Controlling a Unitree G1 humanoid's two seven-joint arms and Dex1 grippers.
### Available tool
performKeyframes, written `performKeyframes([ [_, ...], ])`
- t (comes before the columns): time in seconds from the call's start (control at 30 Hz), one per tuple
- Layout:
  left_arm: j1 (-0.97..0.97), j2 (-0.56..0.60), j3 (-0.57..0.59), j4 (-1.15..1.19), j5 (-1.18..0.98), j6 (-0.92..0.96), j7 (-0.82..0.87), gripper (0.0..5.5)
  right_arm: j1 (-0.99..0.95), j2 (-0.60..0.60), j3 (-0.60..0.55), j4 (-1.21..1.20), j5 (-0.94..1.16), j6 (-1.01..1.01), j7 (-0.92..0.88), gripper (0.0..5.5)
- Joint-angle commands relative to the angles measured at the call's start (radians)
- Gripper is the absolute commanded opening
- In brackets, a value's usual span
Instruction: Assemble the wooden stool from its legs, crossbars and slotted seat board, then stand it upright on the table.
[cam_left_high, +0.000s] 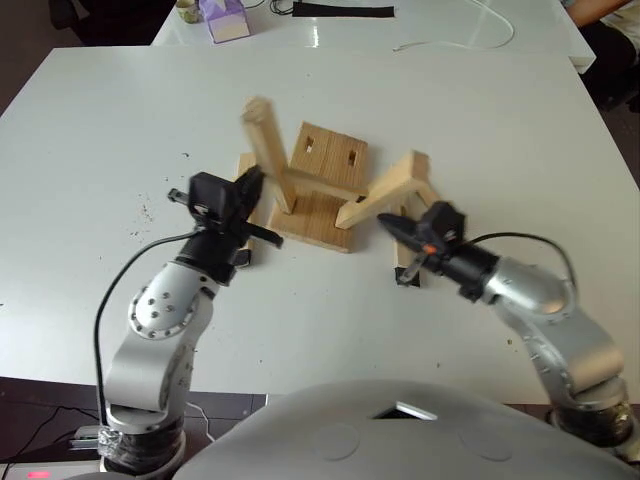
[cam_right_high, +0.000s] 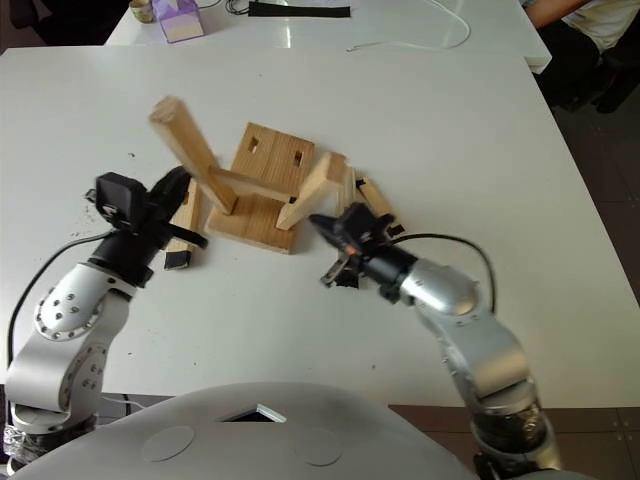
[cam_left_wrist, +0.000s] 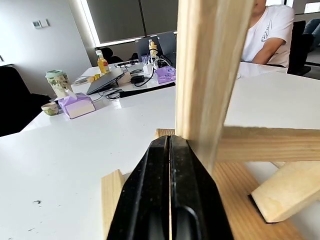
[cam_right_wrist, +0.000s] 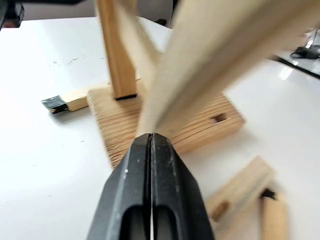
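We see the pale, slotted wooden seat board lying flat in the middle of the white table, with a tilted square wooden leg plugged into it. Our left claw, clenched on nothing, sits just beside that leg at the board's 9 o'clock. Our right claw, likewise clenched empty, meets the slanting wooden leg at 4 o'clock.

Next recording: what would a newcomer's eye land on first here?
A half-built stool sits mid-table: the seat board lies flat, with one leg standing tilted in it, joined by a crossbar to a second leg that slants down to the board. The left gripper, shut, is close beside the standing leg, and the right gripper, shut, is at the slanting one. Loose wooden pieces lie beside the board.
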Motion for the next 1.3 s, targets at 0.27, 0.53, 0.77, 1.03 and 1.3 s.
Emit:
performKeyframes([
  [0.27,0.029,0.093,0.151,0.217,-0.097,-0.033,-0.191,0.00,-0.088,-0.092,-0.061,0.211,-0.045,-0.196,0.074,0.03],
  [0.53,0.101,0.420,0.086,0.386,-0.156,-0.022,-0.680,0.00,-0.256,-0.030,0.032,0.561,-0.117,-0.383,0.119,0.03],
  [0.77,-0.111,0.348,-0.094,0.356,-0.138,-0.001,-0.636,0.00,-0.537,0.079,0.158,0.757,-0.064,-0.410,0.330,0.03],
  [1.03,-0.253,0.331,-0.115,0.498,0.034,-0.118,-0.517,0.00,-0.603,0.074,0.255,0.794,-0.043,-0.392,0.555,0.03],
  [1.3,-0.324,0.311,-0.099,0.685,0.134,-0.240,-0.437,0.00,-0.547,0.206,0.355,0.723,-0.053,-0.309,0.460,0.03],
])
